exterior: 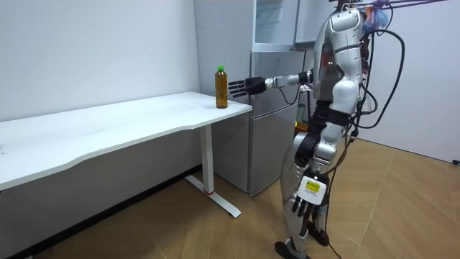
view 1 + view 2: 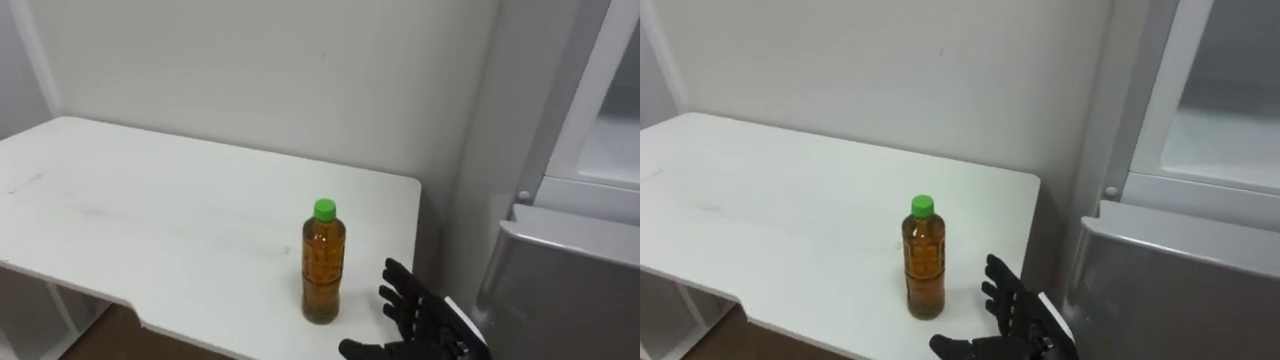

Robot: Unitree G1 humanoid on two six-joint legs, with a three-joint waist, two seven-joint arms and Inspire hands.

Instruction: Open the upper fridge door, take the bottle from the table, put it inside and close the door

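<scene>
A clear bottle (image 2: 323, 265) of amber drink with a green cap stands upright near the right front corner of the white table (image 2: 150, 220). My right hand (image 2: 415, 310) is open just to the right of it, fingers spread toward the bottle and a small gap between them. In the room view the same hand (image 1: 241, 86) reaches out level with the bottle (image 1: 221, 88). The fridge's upper part (image 2: 600, 130), white-framed, rises at the right above its grey lower door (image 2: 560, 290). My left hand (image 1: 305, 206) hangs relaxed by my thigh.
I stand on the wood floor in front of the fridge (image 1: 269, 122), at the table's right end. A white wall runs behind the table. The long tabletop (image 1: 108, 129) stretches away toward the room view's left on white legs.
</scene>
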